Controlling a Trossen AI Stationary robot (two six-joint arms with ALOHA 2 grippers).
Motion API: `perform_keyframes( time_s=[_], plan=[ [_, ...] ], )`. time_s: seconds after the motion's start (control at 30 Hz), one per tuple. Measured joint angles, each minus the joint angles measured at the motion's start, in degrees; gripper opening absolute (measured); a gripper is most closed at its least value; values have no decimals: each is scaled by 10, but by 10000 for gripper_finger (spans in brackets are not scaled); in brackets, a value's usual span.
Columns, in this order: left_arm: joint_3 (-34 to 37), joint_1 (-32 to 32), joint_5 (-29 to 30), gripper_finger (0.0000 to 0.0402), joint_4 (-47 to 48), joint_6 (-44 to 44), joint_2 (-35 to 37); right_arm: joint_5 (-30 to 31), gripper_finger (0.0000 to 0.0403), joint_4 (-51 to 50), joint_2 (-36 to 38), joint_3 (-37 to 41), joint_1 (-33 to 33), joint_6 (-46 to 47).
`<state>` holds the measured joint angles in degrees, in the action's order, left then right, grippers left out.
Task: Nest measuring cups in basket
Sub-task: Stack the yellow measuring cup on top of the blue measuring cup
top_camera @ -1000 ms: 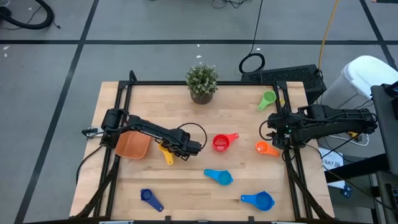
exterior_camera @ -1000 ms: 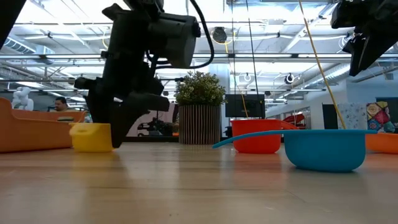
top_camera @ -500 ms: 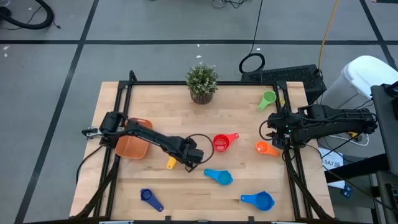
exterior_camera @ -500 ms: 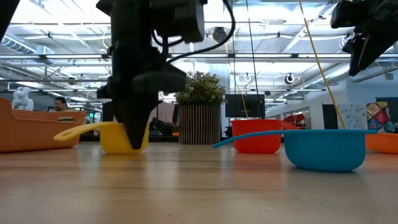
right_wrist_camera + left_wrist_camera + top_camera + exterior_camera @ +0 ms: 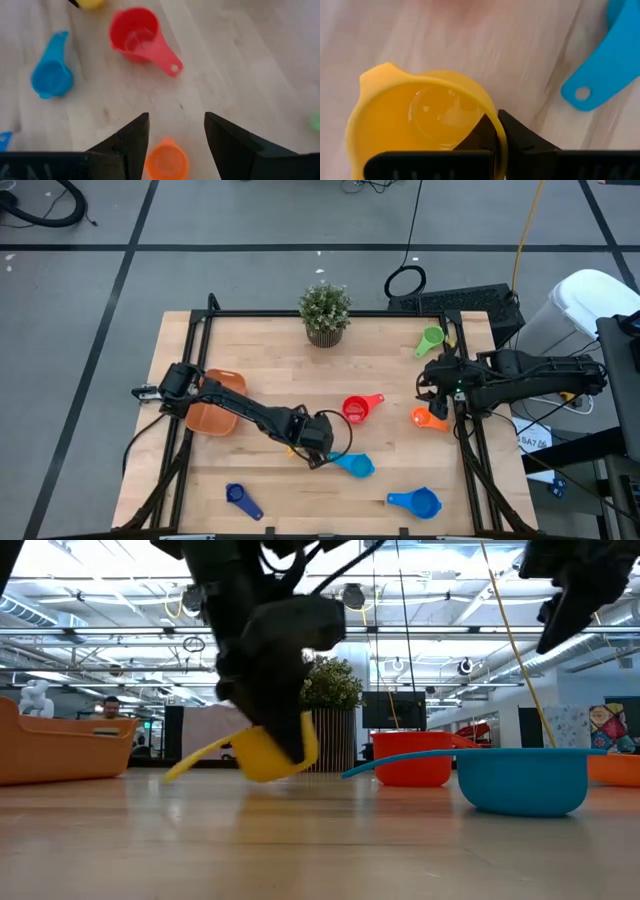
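Note:
My left gripper (image 5: pixel 314 442) is near the table's middle, shut on the yellow measuring cup (image 5: pixel 268 752), right beside the light blue cup (image 5: pixel 353 465). My right gripper (image 5: pixel 430 388) hangs open near the right edge, above the orange cup (image 5: pixel 167 161), which stands on its base below and between the fingers. The red cup (image 5: pixel 356 409), blue cup (image 5: pixel 418 502), dark blue cup (image 5: pixel 240 499) and green cup (image 5: pixel 430 340) rest on the table. The orange basket (image 5: pixel 213 412) sits at the left, under the left arm. My left gripper pinches the yellow cup's rim (image 5: pixel 498 134), on the side away from its handle (image 5: pixel 198 756). One finger (image 5: pixel 481 134) is inside the bowl and one finger (image 5: pixel 522 142) outside, coming from above. The cup hangs tilted; whether its base touches the table I cannot tell.
A potted plant (image 5: pixel 324 313) stands at the far edge, mid-table. The light blue cup's handle (image 5: pixel 602 75) lies close to the left gripper. Black frame rails run along the left and right edges. Bare wood lies between the dark blue cup and the light blue cup.
My left gripper has carried the yellow cup away from the basket, toward the table's right and near edges, up to the light blue cup. The cup has tipped from upright to tilted. My right gripper has shifted slightly toward the table's left.

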<state>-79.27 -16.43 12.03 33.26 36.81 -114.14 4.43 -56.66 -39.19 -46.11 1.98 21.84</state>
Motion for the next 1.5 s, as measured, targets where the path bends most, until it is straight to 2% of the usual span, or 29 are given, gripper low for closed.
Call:
perform_keyframes(
  time_s=[0.17, 0.37, 0.53, 0.8, 0.97, 1.2, 1.37, 1.5],
  plan=[
    [-59, -1, 14, 6, 14, -87, 0, -2, 183, 57, -1, 32, 0, 6],
    [-143, -2, 14, 6, 19, -183, 0, -28, 183, 58, -1, 64, 0, 50],
    [-185, -2, 16, 6, 28, -223, 0, -33, 183, 69, -1, 75, 2, 67],
    [-197, 6, 16, 6, 25, -257, 0, -33, 183, 157, -1, 75, 36, 44],
    [-197, 9, 16, 6, -18, -277, 0, -32, 183, 148, -1, 75, 50, 28],
    [-197, 9, -16, 6, -70, -296, 0, -32, 183, 141, -1, 75, 84, -6],
    [-197, 7, -23, 7, -73, -318, 0, -30, 183, 239, -14, 75, 120, -43],
    [-197, 7, -63, 7, -73, -338, 0, -30, 183, 368, -50, 73, 134, -124]
  ],
)
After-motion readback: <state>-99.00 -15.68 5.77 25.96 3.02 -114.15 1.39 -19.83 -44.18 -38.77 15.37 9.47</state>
